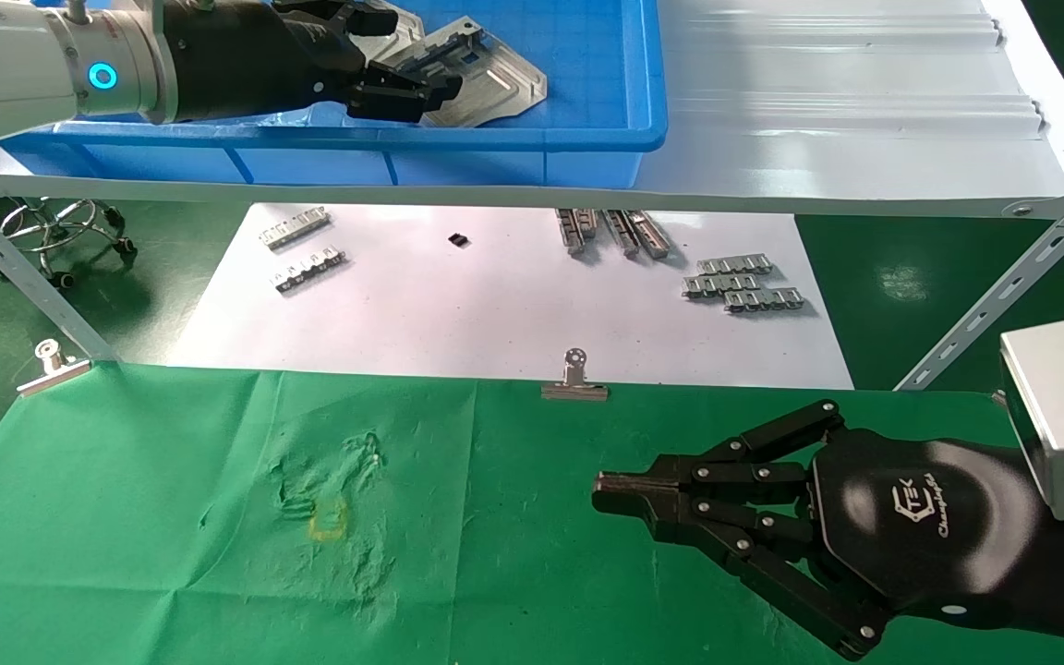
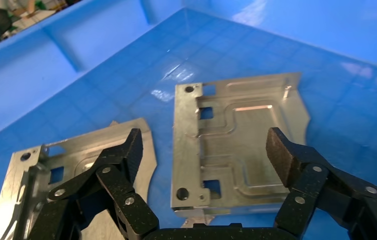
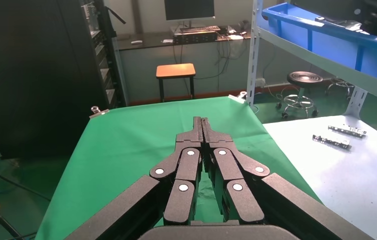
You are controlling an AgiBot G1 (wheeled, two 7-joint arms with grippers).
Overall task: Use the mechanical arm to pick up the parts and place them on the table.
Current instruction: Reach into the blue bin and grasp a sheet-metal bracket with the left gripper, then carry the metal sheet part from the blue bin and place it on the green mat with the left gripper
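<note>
Left claw (image 2: 204,150): matte black, fingers apart over a silver stamped sheet-metal plate (image 2: 236,145); wrist view alone shows this gap.
Right claw (image 1: 620,494): fingers together above the green-cloth bench (image 1: 126,517), 4 o'clock.

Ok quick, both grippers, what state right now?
Left gripper: open, over a part in the blue bin, holding nothing.
Right gripper: shut, empty, above the table.

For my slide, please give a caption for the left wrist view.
Open left gripper poised over a silver part in the blue bin, a second part beside it.
</note>
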